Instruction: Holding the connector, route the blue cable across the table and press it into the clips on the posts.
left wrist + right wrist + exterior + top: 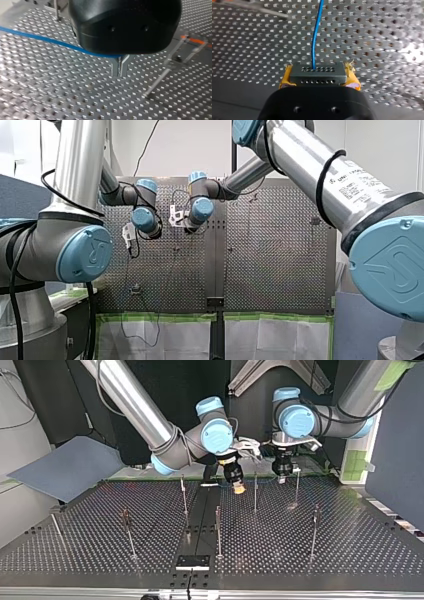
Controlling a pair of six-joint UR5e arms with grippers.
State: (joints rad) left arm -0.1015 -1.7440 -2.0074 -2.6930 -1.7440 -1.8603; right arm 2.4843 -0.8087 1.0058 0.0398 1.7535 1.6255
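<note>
Perforated desk (350, 550) spreads below; my right hand (319, 78) clamps the connector (317, 72) between yellow pads (284, 79), the blue cable (313, 42) leaving the connector, thin, light and likely floppy, toward my left hand (120, 70), pinched narrow on it; the rigid connector seems the surest hold.

Dark connector (317, 73) between yellow fingers (285, 78), blue cable (315, 32) from its face.
</note>
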